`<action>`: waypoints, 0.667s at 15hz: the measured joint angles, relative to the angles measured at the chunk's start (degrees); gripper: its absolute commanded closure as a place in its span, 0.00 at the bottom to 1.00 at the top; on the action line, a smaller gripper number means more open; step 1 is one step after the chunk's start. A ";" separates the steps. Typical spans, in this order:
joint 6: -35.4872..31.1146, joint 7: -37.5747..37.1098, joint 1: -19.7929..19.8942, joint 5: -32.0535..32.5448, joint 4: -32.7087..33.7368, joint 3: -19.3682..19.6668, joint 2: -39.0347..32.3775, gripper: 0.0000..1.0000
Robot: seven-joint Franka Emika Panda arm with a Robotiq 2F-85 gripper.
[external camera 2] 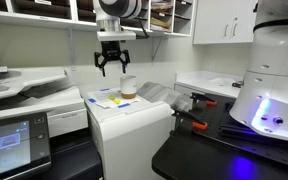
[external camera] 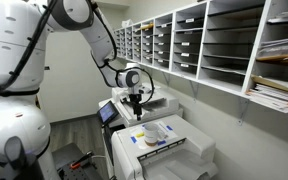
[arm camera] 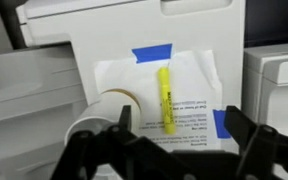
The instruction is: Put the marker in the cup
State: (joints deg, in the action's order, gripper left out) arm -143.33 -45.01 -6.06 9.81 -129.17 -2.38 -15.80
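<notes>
Here, in the wrist view, I read from left to right. At the left stands the cup [arm camera: 96, 112], low, round and whitish, upright with its mouth facing up, resting on the left edge of a white paper sheet [arm camera: 196, 80]. Just beside it, apart from it as far as I can tell, the marker [arm camera: 166, 100] lies flat on the sheet, a slim yellow stick running away from the camera. Blue tape [arm camera: 152, 52] pins the sheet's far edge, and another blue patch [arm camera: 222, 122] sits at its right edge, probably so the paper cannot slide on the white machine [external camera 2: 144, 104].

The claw [external camera 2: 114, 70] hangs above the machine, touching nothing, its jaws spread wide and empty. In the wrist view one dark finger shows on either side of the marker. I judge it is lined up this way so a straight descent would bracket the marker across its thin width.

The marker is not yet picked up. The cup is near, so the carry should be short, but the left finger could bump the cup on the way down.
</notes>
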 measured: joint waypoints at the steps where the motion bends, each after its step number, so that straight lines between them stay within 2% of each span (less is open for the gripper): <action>1: 0.24 -0.43 -0.62 -0.63 0.61 0.27 -1.27 0.00; 6: -0.08 -1.39 -3.00 -4.45 1.56 1.83 -5.23 0.00; 10: -5.71 -1.66 -4.41 -4.48 1.56 4.47 -7.40 0.00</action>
State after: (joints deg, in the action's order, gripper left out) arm -149.04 -46.67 -10.47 5.32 -127.61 2.10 -23.21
